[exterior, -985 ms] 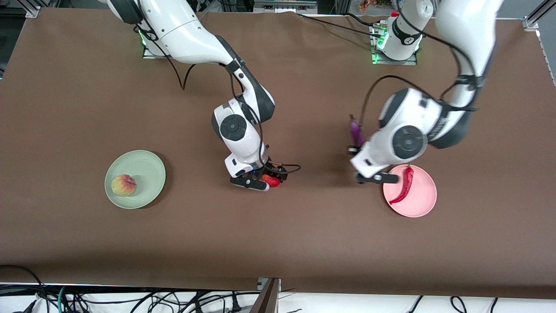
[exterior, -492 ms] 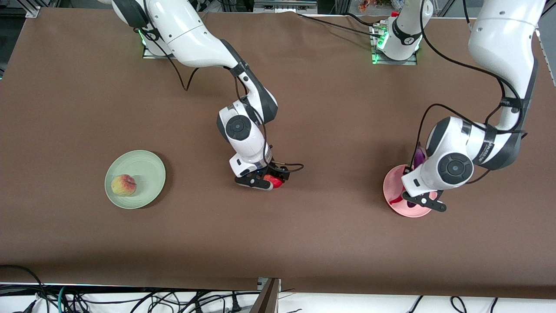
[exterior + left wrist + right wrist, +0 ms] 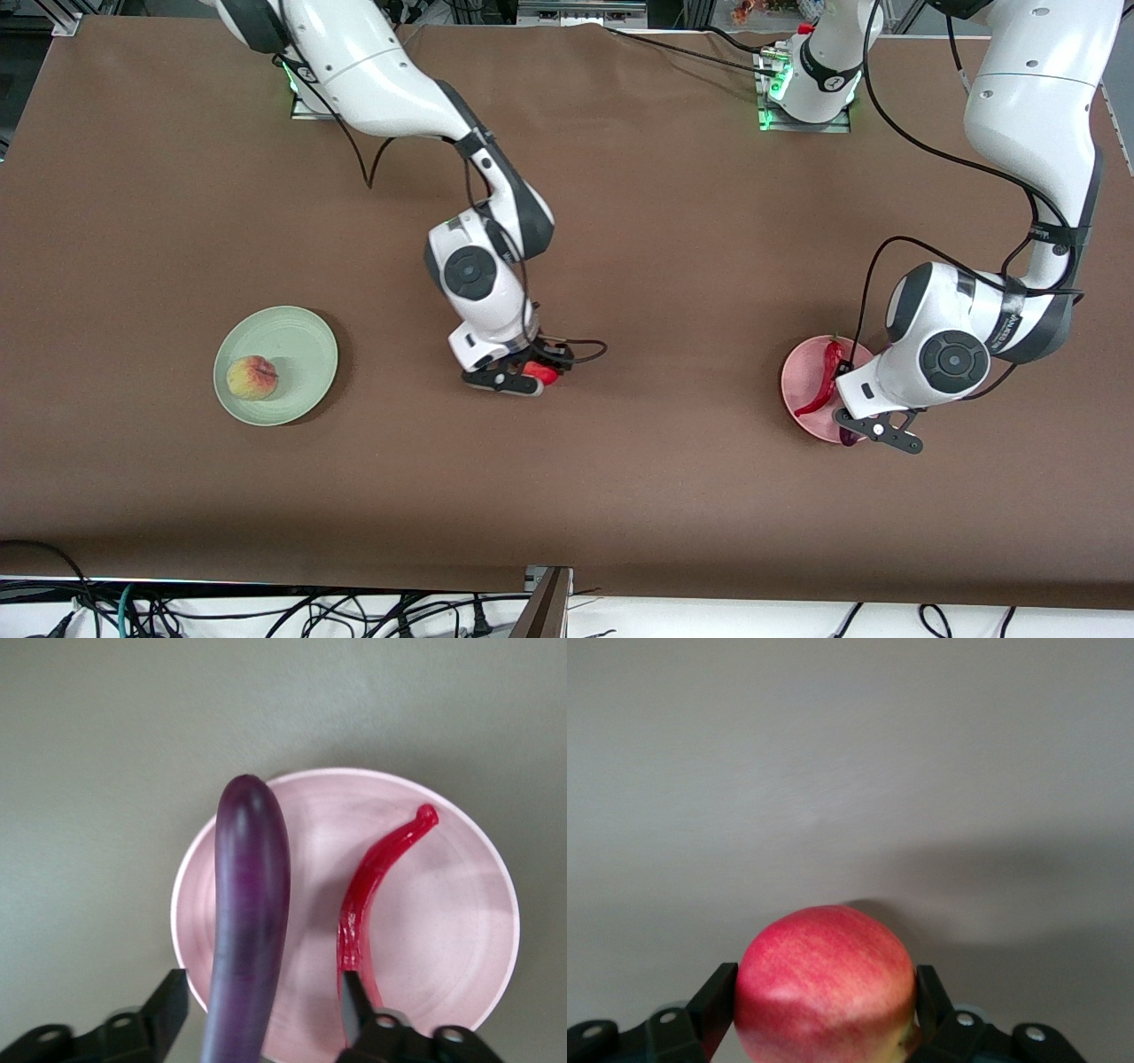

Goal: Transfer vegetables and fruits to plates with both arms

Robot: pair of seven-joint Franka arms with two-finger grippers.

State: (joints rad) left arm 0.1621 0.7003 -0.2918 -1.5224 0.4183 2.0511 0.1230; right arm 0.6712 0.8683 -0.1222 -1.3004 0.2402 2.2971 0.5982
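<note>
Brown table (image 3: 664, 496), left gripper (image 3: 266, 1028) open around eggplant (image 3: 248, 921) over pink plate (image 3: 443, 930) – right gripper (image 3: 824, 1014) clamped on red fruit (image 3: 824, 983).

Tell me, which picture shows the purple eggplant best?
The left wrist view. There the eggplant fills the middle, lying on the pink plate beside the red chili. In the front view only its dark tip peeks out under the left gripper. The right wrist view does not show it.
</note>
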